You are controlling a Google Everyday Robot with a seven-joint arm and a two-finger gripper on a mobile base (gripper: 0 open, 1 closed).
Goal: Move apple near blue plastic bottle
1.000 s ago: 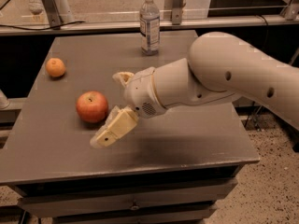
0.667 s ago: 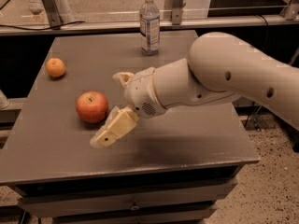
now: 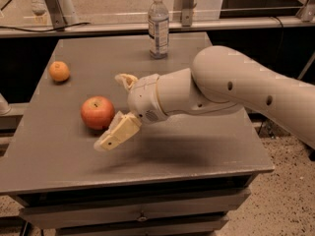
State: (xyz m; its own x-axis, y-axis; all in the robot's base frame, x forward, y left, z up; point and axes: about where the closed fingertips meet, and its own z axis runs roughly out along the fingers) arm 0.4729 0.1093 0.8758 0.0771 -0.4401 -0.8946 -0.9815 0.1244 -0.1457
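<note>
The red apple (image 3: 97,112) sits on the grey table (image 3: 197,146), left of centre. My gripper (image 3: 111,113) is open and reaches in from the right, just beside the apple. One finger (image 3: 118,133) lies in front of the apple near the table top. The other finger (image 3: 126,79) is behind the apple. The fingers do not grip the apple. The clear plastic bottle (image 3: 158,25) with a white cap and pale label stands upright at the table's far edge, well behind the gripper.
A small orange citrus fruit (image 3: 59,71) lies at the table's left side, behind the apple. My thick white arm (image 3: 236,90) spans the right half of the table. A rail and metal posts (image 3: 182,6) run behind the table.
</note>
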